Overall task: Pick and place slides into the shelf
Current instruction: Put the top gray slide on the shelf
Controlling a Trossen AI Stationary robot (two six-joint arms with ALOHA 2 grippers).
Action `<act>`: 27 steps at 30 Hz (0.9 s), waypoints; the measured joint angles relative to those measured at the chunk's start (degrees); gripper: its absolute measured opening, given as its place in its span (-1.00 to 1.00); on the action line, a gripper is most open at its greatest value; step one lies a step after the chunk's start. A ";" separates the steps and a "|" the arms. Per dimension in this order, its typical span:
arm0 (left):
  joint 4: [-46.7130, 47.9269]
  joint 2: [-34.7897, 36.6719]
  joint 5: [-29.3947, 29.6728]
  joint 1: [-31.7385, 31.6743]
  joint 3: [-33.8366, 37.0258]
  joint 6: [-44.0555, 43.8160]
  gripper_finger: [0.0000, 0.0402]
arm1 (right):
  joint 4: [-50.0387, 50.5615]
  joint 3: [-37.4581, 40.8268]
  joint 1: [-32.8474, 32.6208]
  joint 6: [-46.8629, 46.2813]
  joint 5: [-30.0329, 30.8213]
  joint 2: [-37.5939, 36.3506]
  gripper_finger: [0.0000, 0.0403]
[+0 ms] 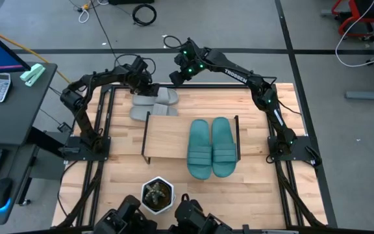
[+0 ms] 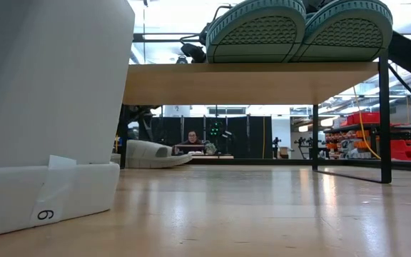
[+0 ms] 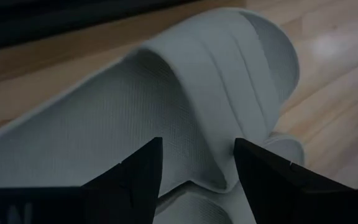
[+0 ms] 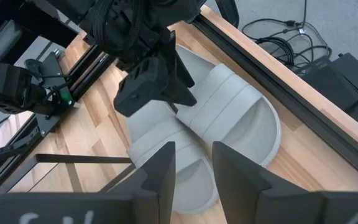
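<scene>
The grey slides (image 1: 156,104) are lying overlapped on the table behind the shelf (image 1: 167,136), and I am bringing my left gripper (image 3: 196,177), fingers spread and empty, straddling the strap's ridge, while the right gripper (image 4: 193,171), part-open and empty, is hovering above.

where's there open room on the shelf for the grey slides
The shelf board is bare on its left half, between its left frame edge and the teal slides. The right half is full. Behind the shelf it is crowded: grey slides overlap, left pincer on them, right pincer close by.
</scene>
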State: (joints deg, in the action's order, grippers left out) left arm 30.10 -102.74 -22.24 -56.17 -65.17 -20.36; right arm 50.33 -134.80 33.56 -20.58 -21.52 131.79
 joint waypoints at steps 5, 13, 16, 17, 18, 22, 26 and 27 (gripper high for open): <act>-2.08 -0.74 0.03 1.36 -0.02 -0.02 0.03 | 0.02 0.00 0.00 -0.24 0.00 0.00 -0.44; -3.38 -0.78 0.91 2.38 -0.02 0.03 -0.10 | 1.46 0.00 0.00 -0.13 0.00 0.00 -0.44; -3.66 -0.78 1.51 2.39 -0.02 0.04 -0.17 | 3.00 0.00 0.00 0.79 0.01 0.00 -0.44; -3.75 -0.78 1.57 2.37 -0.02 0.04 -0.20 | 3.56 0.00 0.00 1.06 0.02 0.02 -0.44; -3.91 -0.78 1.65 2.39 -0.02 0.08 -0.23 | 4.00 0.00 0.00 1.15 0.02 0.02 -0.44; -4.53 -0.78 1.66 2.35 -0.02 0.45 -0.35 | 4.07 0.00 0.00 1.17 0.02 0.02 -0.44; -5.39 -0.78 1.66 2.37 -0.02 0.49 -0.45 | 4.09 0.00 0.00 1.18 0.02 0.02 -0.44; -5.48 -0.78 1.67 2.37 -0.02 0.69 -0.48 | 4.09 0.00 0.00 1.18 0.02 0.02 -0.44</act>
State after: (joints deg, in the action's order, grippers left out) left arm 24.62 -103.53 -20.57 -53.80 -65.19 -19.67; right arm 54.41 -134.80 33.56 -19.40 -21.50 131.81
